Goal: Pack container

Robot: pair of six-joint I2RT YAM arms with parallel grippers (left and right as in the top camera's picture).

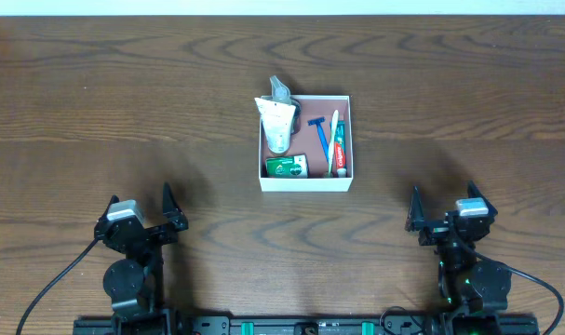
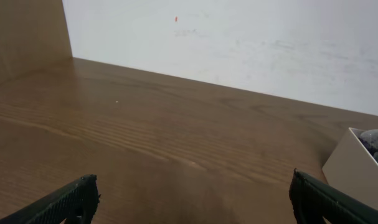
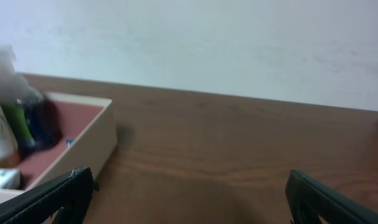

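Left gripper point(image 1: 141, 199), right gripper point(image 1: 443, 197): jaws wide apart, nothing held, both low at near edge of table point(image 1: 77, 112). Container point(image 1: 305, 182) centred further out, well apart from both; toothpaste point(image 1: 339, 149), razor point(image 1: 317, 130), pouch point(image 1: 277, 121) seen inside. No loose item seen outside; packing judged finished, no further pick called for.

In the left wrist view the container point(image 2: 354, 165) is cut off by the right edge, so only one white corner shows. The right wrist view is blurred: the white bottle point(image 3: 0, 137) inside stays indistinct, half cut off at the left. From overhead, the print on the green box point(image 1: 286, 167) is too small to read.
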